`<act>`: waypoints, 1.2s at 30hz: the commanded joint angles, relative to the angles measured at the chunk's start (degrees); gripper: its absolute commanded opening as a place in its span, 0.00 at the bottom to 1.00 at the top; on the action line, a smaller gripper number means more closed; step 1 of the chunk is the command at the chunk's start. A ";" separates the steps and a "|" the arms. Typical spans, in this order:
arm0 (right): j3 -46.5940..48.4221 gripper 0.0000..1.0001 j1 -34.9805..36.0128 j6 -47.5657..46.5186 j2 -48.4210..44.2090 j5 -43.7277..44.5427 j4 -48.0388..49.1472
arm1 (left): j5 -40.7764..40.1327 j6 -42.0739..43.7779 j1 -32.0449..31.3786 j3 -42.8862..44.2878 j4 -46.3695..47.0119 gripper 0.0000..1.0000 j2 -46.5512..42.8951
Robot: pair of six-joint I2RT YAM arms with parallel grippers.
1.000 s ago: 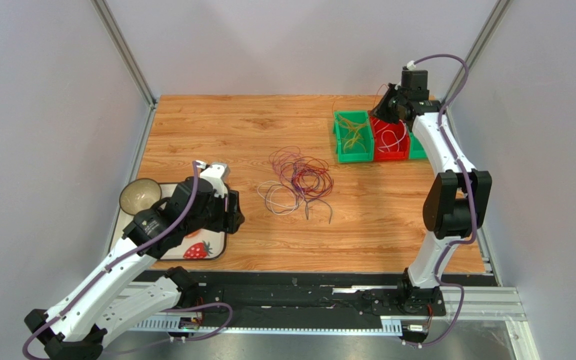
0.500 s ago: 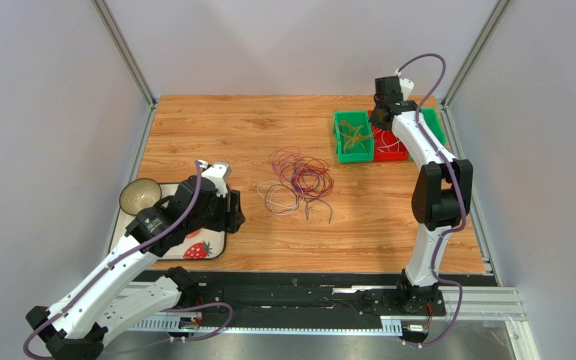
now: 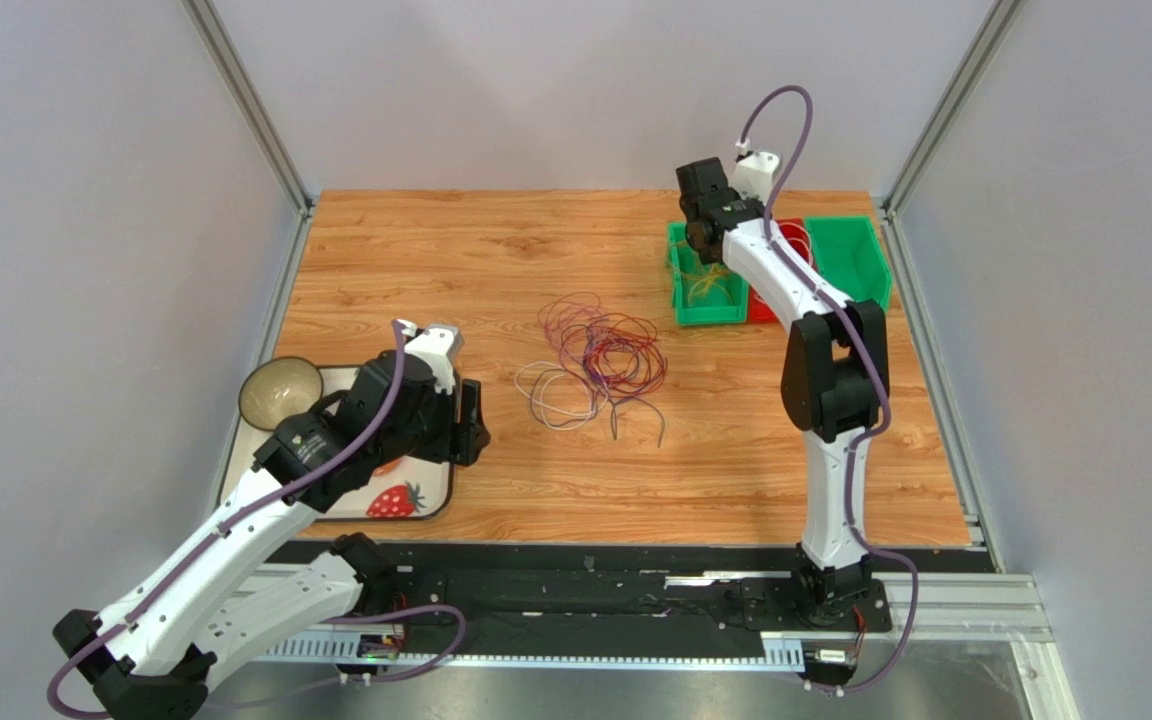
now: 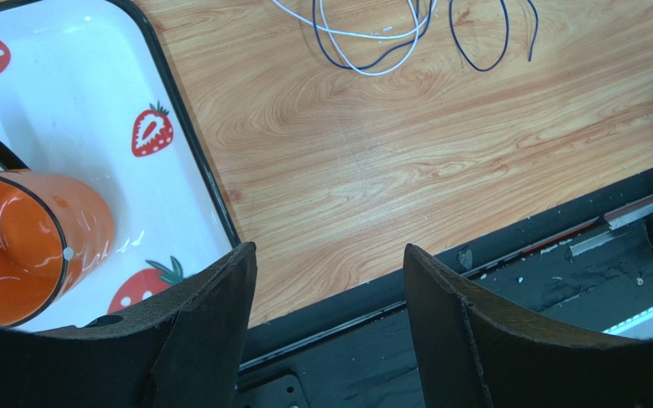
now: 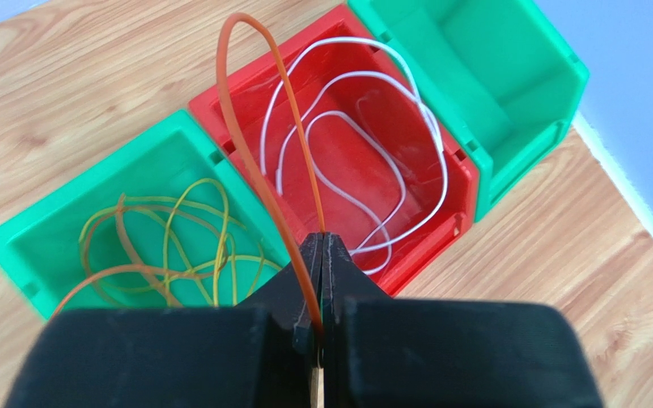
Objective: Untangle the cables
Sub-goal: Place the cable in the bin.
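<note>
Step in hand, as I read it: binning one pulled-out strand. Right pincer [image 5: 320, 255] is clamped shut on an orange cable [image 5: 229, 115] and hangs just above the near-left corner of the red bin [image 5: 432, 238], over the wall it shares with the green bin [image 5: 134, 174] on its left. The orange loop arches up from the jaws, and its far end trails down into that green bin among yellow cables [image 5: 172, 238]. The red bin itself holds white cables [image 5: 446, 174]. The tangle [image 3: 602, 360], purple, red and white loops, lies on the surface well left of the red bin and nearer the arm bases, untouched by either arm. Left pincer [image 4: 326, 331] is further left again, jaws apart, gripping nothing, parked over the tray [image 4: 66, 127] edge. Next move likely calls for shifting the right pincer left off the shared wall so it sits fully over the green bin, lowering, then releasing. Risk: the springy loop drapes across the wall into the red bin. After that, back to the tangle for the next strand.
</note>
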 commanded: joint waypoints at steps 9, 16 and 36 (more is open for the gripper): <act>9.61 0.00 -2.95 7.92 5.15 12.44 -7.68 | -0.46 -0.46 0.17 0.15 0.14 0.72 0.34; 6.20 0.00 0.20 7.31 4.45 10.42 -5.06 | -0.72 -0.55 0.17 0.15 0.05 0.72 0.42; 5.74 0.00 2.59 2.65 10.78 -4.60 2.86 | -0.72 -0.55 0.17 0.15 -0.04 0.72 0.16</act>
